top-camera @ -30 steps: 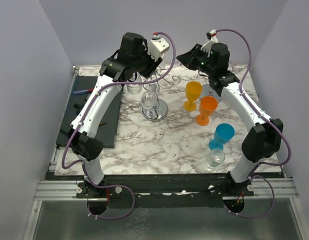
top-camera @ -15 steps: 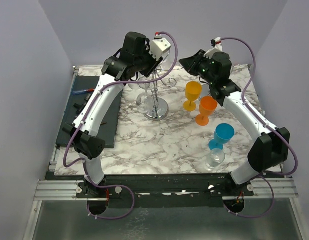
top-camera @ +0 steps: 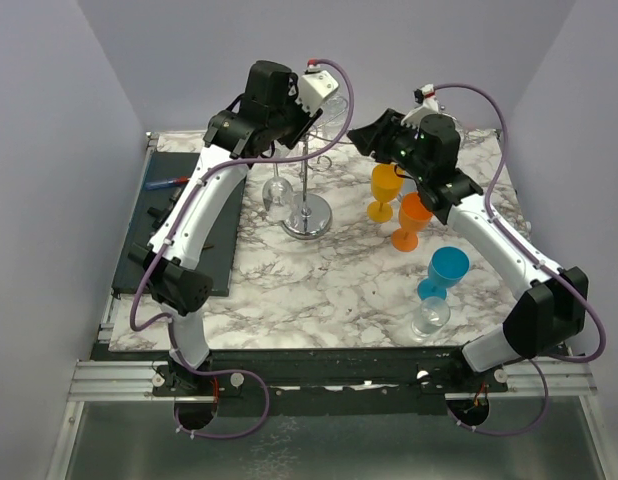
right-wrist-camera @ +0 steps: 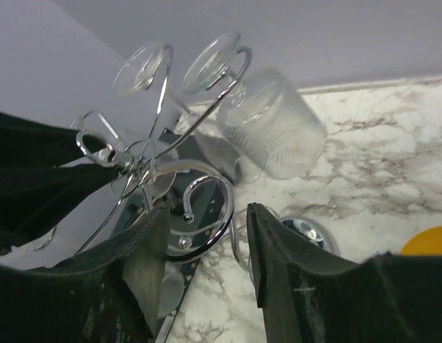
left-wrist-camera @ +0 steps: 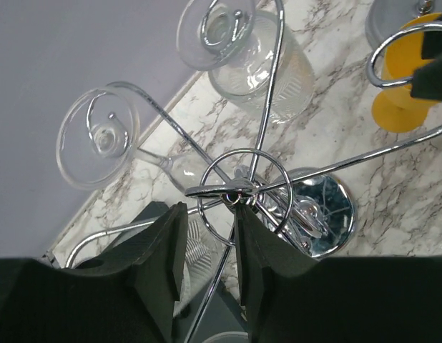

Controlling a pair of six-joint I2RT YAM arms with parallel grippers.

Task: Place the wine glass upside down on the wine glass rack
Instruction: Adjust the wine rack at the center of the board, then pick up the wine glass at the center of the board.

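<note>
Left wrist view, left claw part-spread astride wine glass rack stem, right claw spread

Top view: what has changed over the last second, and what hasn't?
The right hand shifted slightly toward the front and opened. The hanging glass drifted left, off the rack's base. The left hand stayed at the rack's top. The yellow glass, orange glass, blue glass and front glass did not move.
</note>
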